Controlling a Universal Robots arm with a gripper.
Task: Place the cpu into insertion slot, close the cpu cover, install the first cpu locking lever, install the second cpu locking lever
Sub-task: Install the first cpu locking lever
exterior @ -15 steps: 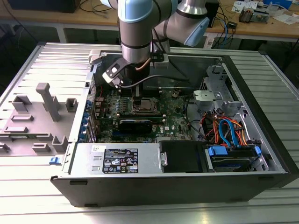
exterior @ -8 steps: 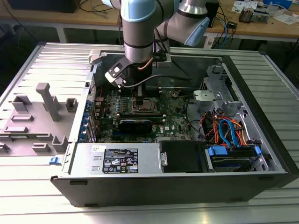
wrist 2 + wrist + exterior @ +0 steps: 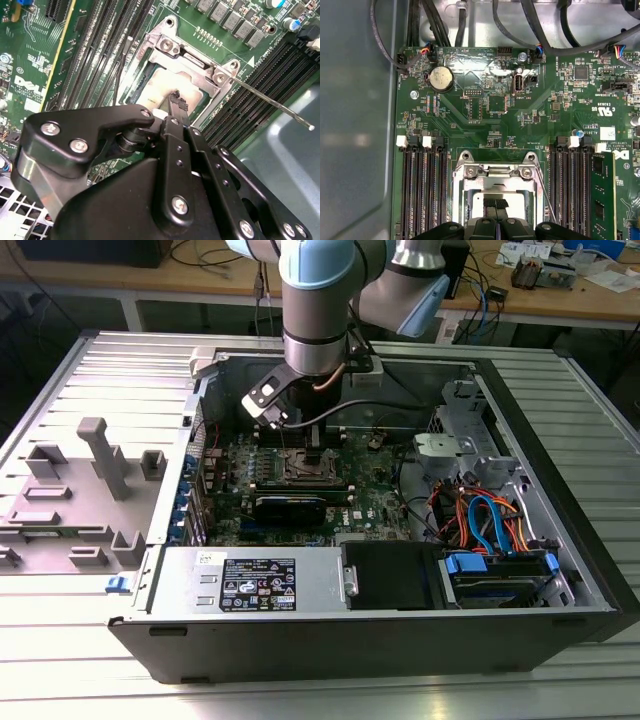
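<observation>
your arm reaches down from above into the open computer case, which lies on its side on the ribbed metal table. in the exterior view the gripper sits over the insertion slot, near the middle of the green motherboard.

fingers: pressed together. in both wrist views the ribbed pads meet with nothing between them. gripper tips rest on, or just above, the cpu; you cannot tell contact from these angles.

cpu: lying flat inside the insertion slot, silver-grey top facing up.

cpu cover: looks down over the socket, and the chip's top shows through its square cut-out.

one locking lever, a thin wire rod, angles away from the socket corner across the black memory slots, its far end free over the grey case floor. the first wrist view shows the same rod running alongside the socket frame.

around it, note:
- a coin battery on the board, well apart from the socket
- power supply along the case's near wall
- blue and orange cables at the exterior view's right
- grey plastic fixture on the table at the exterior view's left
</observation>
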